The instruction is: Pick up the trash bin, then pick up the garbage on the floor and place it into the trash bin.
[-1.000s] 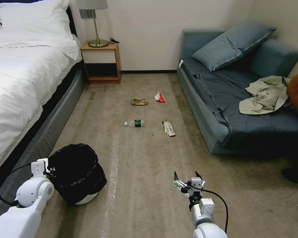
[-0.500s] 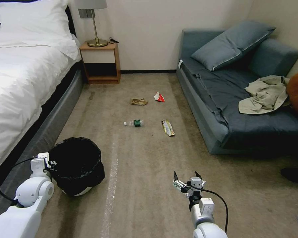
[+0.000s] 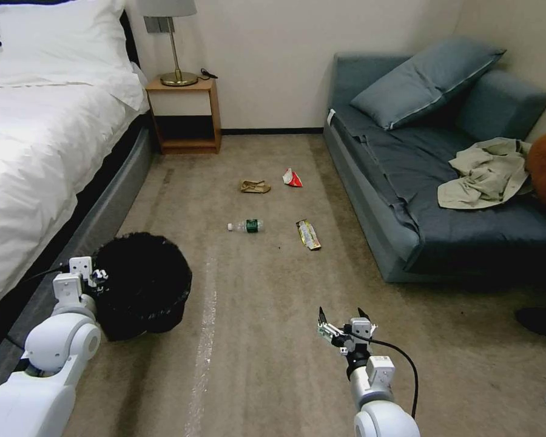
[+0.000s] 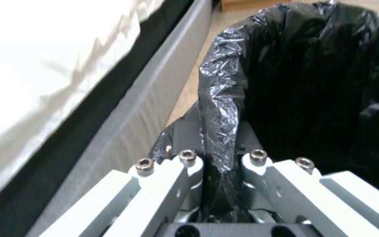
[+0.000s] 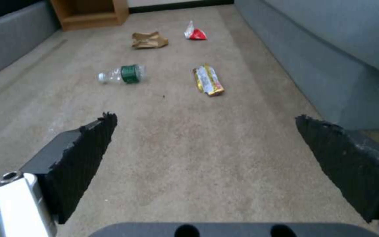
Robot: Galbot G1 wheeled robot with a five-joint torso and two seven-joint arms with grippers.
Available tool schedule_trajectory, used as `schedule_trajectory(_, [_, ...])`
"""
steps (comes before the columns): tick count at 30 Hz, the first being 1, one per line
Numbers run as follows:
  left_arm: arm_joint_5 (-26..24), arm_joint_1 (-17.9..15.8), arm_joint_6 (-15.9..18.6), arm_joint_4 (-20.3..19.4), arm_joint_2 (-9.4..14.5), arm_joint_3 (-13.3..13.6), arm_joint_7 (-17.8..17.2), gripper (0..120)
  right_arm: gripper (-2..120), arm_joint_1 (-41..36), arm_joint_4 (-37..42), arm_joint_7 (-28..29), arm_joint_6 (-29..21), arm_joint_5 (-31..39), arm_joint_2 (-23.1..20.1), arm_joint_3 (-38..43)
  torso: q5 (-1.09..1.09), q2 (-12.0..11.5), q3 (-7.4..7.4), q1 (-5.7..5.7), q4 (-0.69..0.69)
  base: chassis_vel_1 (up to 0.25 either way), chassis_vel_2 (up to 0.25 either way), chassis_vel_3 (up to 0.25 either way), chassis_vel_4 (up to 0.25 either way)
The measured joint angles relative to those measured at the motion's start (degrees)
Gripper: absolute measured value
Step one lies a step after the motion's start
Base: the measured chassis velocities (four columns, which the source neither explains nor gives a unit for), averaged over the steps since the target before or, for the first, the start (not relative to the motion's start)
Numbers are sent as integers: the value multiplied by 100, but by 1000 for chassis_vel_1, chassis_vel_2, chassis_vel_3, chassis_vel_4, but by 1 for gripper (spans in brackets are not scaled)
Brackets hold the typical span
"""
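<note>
One thin rim fold holds the trash bin (image 3: 142, 285) at lower left in the left gripper (image 4: 219, 164); it may slip. Right gripper (image 3: 342, 321), jaws wide, hovers low-centre; the garbage (image 3: 247, 226) lies mid-frame.

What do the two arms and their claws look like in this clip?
Both arms are glossy white with rounded joints, each trailing a black cable. The left claw has white finger links fastened with silver hex screws. The right claw has pointed black fingers; their pads are ribbed with ragged tips.

one trash bin (image 3: 142, 285), four garbage pieces (image 3: 247, 226)
</note>
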Motion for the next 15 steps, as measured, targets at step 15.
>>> schedule_trajectory(15, [364, 34, -141, -320, 33, -70, 173, 5, 100, 258, -9, 25, -250, 259, -226, 25, -5, 0, 0, 0, 1, 0, 0, 0, 0])
